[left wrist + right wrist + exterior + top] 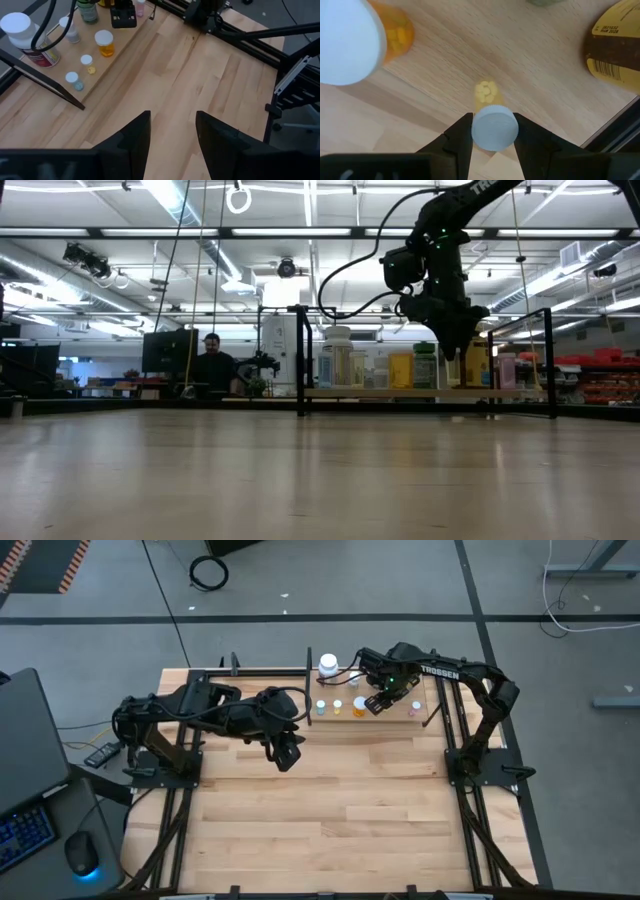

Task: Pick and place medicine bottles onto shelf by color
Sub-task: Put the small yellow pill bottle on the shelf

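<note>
The shelf (400,714) is a light-wood plank in a black frame at the table's far side. Standing on it are a large white bottle (27,40), an orange white-capped bottle (104,44), a yellow dark-labelled bottle (615,45) and several tiny ones. My right gripper (493,131) hangs over the plank, pointing down, shut on a tiny white-capped bottle of yellow pills (493,127). In the high view my right gripper (375,702) is above the shelf's middle. My left gripper (287,758) hovers open over the bare tabletop left of the shelf; nothing is between its fingers (173,125). My right gripper pinches the tiny bottle's white cap (479,131) by its round sides between the two fingers. The fingers come from above, pointing down. The pill-filled body (486,92) hangs below the cap over the plank; whether its base rests on the plank cannot be told.
Thin black posts (302,360) and rails frame the shelf. The wide wooden tabletop (340,810) lies bare on the near side. A person (212,360) sits in the room beyond the table. A laptop and mouse (82,855) sit off the table's left.
</note>
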Action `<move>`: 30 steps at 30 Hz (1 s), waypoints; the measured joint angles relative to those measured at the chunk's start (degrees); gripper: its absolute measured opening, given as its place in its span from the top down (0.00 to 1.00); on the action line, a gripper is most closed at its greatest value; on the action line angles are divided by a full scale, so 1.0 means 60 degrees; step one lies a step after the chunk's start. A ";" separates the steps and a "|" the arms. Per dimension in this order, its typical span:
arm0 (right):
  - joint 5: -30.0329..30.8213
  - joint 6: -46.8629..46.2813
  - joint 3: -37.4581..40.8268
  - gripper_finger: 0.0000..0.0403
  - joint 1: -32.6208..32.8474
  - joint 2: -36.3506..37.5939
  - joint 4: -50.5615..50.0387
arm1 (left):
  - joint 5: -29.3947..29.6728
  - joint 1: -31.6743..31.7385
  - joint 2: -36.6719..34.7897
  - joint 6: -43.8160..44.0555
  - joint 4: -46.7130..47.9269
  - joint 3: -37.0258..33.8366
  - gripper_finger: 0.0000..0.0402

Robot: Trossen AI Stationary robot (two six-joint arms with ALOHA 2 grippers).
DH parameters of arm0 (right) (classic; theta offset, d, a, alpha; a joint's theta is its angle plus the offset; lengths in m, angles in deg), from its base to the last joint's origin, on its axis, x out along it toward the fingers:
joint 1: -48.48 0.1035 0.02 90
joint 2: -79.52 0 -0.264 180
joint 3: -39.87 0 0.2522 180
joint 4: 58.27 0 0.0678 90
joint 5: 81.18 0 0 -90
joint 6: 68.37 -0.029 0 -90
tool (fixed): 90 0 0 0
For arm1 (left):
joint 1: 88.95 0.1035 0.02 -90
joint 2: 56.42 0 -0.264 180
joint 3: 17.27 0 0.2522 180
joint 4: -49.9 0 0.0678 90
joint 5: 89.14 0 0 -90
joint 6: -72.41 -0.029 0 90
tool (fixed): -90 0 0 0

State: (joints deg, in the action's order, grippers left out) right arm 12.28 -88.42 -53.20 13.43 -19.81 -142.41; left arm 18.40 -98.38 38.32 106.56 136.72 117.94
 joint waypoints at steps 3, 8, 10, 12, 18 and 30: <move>0.0011 -0.0127 0.0004 0.65 0.0000 0.0000 0.0019 | -0.0003 0.0000 0.0000 0.0031 0.0000 0.0000 0.59; 0.0031 -0.0180 0.0004 0.65 0.0004 0.0000 0.0086 | -0.0003 0.0000 0.0000 0.0219 0.0004 0.0000 0.59; 0.0031 -0.0295 0.0004 0.64 0.0004 0.0000 0.0086 | -0.0007 0.0000 0.0000 0.0224 0.0004 0.0000 0.59; 0.0031 -0.0344 0.0004 0.64 0.0004 0.0000 0.0084 | -0.0003 0.0000 0.0000 0.0227 0.0004 0.0000 0.59; 0.0031 -0.0382 0.0004 0.62 0.0004 0.0000 0.0098 | -0.0007 -0.0009 0.0000 0.0231 0.0007 0.0000 0.59; 0.0003 -0.0449 0.0004 0.61 0.0004 0.0000 0.0140 | -0.0010 -0.0033 0.0000 0.0227 0.0140 0.0000 0.59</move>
State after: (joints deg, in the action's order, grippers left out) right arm 12.30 -91.12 -53.18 13.45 -19.81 -141.57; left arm 18.34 -98.57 38.32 107.92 137.56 117.94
